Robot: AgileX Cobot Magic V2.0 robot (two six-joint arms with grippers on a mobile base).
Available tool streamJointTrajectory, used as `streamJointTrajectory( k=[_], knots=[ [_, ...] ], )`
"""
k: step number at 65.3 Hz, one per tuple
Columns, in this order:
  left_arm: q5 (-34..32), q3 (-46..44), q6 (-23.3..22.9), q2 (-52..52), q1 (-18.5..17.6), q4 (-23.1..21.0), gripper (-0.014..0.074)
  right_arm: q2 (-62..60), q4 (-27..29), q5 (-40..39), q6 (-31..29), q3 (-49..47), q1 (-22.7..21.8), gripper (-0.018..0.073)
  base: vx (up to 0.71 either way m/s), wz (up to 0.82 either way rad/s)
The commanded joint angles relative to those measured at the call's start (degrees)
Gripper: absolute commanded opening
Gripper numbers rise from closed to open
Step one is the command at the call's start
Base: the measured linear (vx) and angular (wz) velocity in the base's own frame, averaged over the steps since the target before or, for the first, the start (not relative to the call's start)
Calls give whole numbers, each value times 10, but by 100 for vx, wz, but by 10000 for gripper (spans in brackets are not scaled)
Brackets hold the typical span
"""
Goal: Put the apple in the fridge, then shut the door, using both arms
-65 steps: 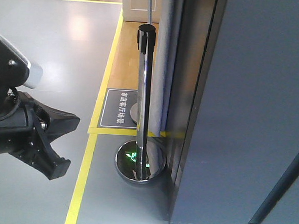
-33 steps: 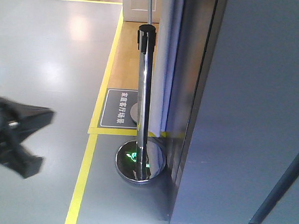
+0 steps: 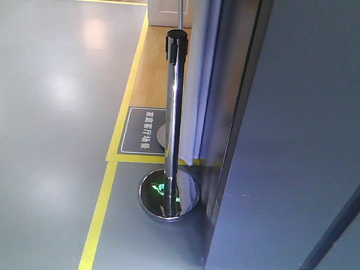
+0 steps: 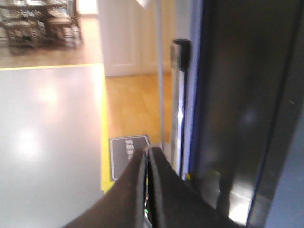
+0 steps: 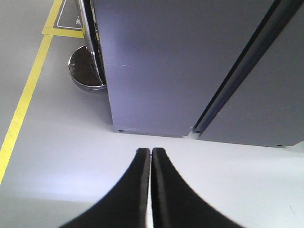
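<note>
Jaws on both grippers are pressed together with nothing between them; front view shows neither arm, only the dark grey fridge (image 3: 301, 148) filling the right side, standing on grey floor (image 3: 47, 102) beside a chrome stanchion post (image 3: 172, 128) with its round base, a yellow floor line (image 3: 98, 216) and a floor sign (image 3: 145, 130). Left wrist view: left gripper (image 4: 147, 156) tips meet, pointing along the fridge's dark edge toward the post and wood flooring; view is blurred. Right wrist view: right gripper (image 5: 150, 156) tips meet, aimed down at the fridge's lower front, where the door (image 5: 156, 61) face looks flush and a dark seam runs diagonally beside it. Apple isn't visible in any view; with the door apparently shut and both grippers empty, my read is it's already inside. Judgement: task looks at or near its end. Next move, if any, calls for confirming the door has seated along the seam, then pulling both arms clear of the post.
</note>
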Motion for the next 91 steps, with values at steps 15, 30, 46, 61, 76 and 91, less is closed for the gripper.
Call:
streamJointTrajectory(
  k=[15,30,46,61,76,91],
  knots=[
    [-55,58,-16,-137,29,-5,-6,4,-5,-33,-2,-12,1,-2,0,0],
    [-38,62,-18,-141,27,19,-6,4,-5,-33,-2,-12,1,-2,0,0],
    [-28,62,-106,-141,27,114,-6,4,-5,-33,-2,-12,1,-2,0,0],
    [-30,62,-94,-141,29,104,-6,4,-5,-33,-2,-12,1,-2,0,0],
    [-34,62,-63,-142,41,84,-6,4,-5,-33,-2,-12,1,-2,0,0],
    [-34,62,-63,-142,62,84,-6,4,-5,-33,-2,-12,1,-2,0,0]
  ],
)
